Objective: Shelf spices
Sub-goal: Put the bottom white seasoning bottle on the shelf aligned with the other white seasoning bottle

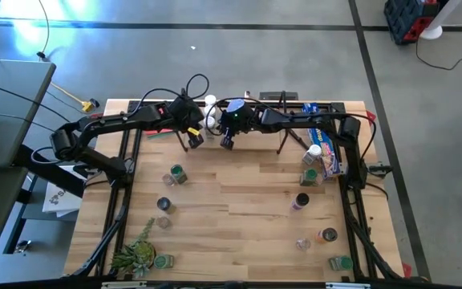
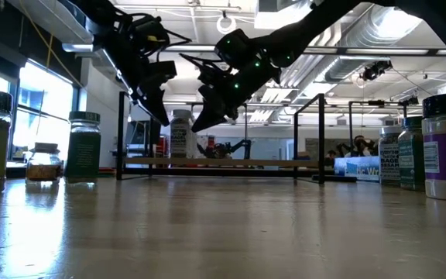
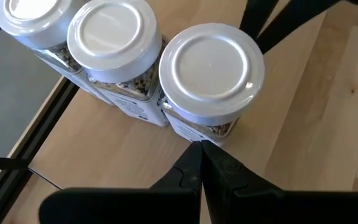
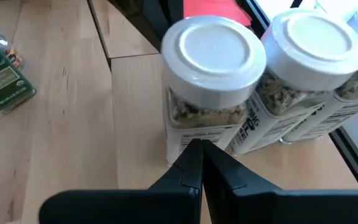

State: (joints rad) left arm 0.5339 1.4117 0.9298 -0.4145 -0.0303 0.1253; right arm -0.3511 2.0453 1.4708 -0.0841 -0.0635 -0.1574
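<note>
Two dark arms are reached in over the back of the table and meet near its middle, above the low shelf of light wooden board and thin black wire uprights (image 1: 295, 104). The left gripper (image 1: 192, 140) is held just above the shelf board, its fingers pressed together with nothing between them, tips pointed down at the nearest of three white-capped square-bodied spice jars (image 3: 211, 74) standing in a row on the board. The right gripper (image 1: 228, 141) is likewise closed and empty, tilted down beside the same jar (image 4: 210, 81). Other small jars are left scattered on the wooden table (image 1: 239, 217): a green-lidded one (image 1: 176, 172) at the left, a black-topped one (image 1: 301, 201) at the right.
</note>
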